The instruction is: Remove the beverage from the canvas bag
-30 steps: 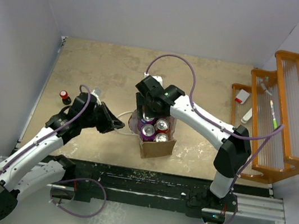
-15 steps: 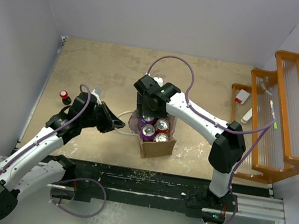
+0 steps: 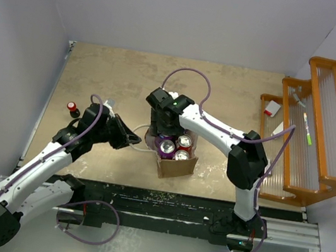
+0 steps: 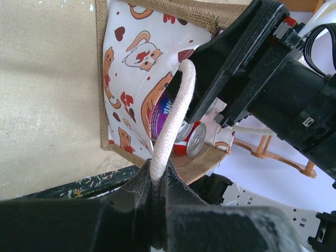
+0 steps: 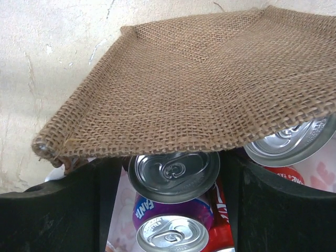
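Straddling a purple can inside the canvas bag, the right end effector reaches down into the far-left part of the bag's open mouth. Its fingers are spread wide, one on each side of the can's silver top, with a thin dark gap showing on both sides. Whether they touch the can lower down cannot be told. A fold of the bag's burlap wall hangs across the right wrist view just beyond the can.

The bag stands near the middle of the tan surface with its mouth facing up and its pale printed lining showing. The purple can stands upright inside it, long axis vertical, its pull-tab top facing up at the end effector.

The left end effector sits just left of the bag, clamped tight on one white rope handle. The rope runs in a loose curve from its fingertips towards the bag's rim.

From overhead, three can tops show in the bag, to the right of and nearer than the right end effector. The right wrist view also shows three tops, counting the one between the fingers.

One small red-capped bottle stands at the left of the surface, well apart from the bag. One orange rack stands at the right edge.
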`<state>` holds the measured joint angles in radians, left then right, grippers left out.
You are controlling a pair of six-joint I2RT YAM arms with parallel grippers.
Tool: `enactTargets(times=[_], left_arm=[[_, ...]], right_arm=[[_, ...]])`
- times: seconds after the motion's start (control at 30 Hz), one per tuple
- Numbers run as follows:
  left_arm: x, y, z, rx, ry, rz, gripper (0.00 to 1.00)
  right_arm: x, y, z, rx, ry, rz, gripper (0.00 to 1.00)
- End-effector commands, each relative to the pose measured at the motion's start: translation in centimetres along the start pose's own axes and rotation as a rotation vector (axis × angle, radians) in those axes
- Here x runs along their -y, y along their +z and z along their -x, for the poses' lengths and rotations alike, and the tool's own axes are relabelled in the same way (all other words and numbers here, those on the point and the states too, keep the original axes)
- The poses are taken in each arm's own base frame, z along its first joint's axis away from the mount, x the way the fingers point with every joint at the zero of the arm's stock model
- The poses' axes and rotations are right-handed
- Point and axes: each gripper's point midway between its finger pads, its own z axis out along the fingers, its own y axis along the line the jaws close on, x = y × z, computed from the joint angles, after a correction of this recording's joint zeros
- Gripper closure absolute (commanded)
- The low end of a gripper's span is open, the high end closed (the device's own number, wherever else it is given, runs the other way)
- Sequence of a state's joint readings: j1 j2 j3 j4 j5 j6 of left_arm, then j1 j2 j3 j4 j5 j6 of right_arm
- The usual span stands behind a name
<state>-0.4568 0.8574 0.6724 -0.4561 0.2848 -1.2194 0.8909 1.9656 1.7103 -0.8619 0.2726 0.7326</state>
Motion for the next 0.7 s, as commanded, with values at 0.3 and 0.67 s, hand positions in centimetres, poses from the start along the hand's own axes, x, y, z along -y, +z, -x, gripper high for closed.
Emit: enactTargets(times=[0.3,0.67], left_arm=[[0.7,-0.3,-0.1,0.004,0.0,-0.04,1.0],[0.7,-0.4,-0.1,0.005,-0.004,-0.041,1.0]], right_arm=[[-0.2,1.9,-0.5,-0.023,0.019,-0.031,0.22],[-0.7,1.9,0.0,-0.008,-0.007,-0.004,0.38]])
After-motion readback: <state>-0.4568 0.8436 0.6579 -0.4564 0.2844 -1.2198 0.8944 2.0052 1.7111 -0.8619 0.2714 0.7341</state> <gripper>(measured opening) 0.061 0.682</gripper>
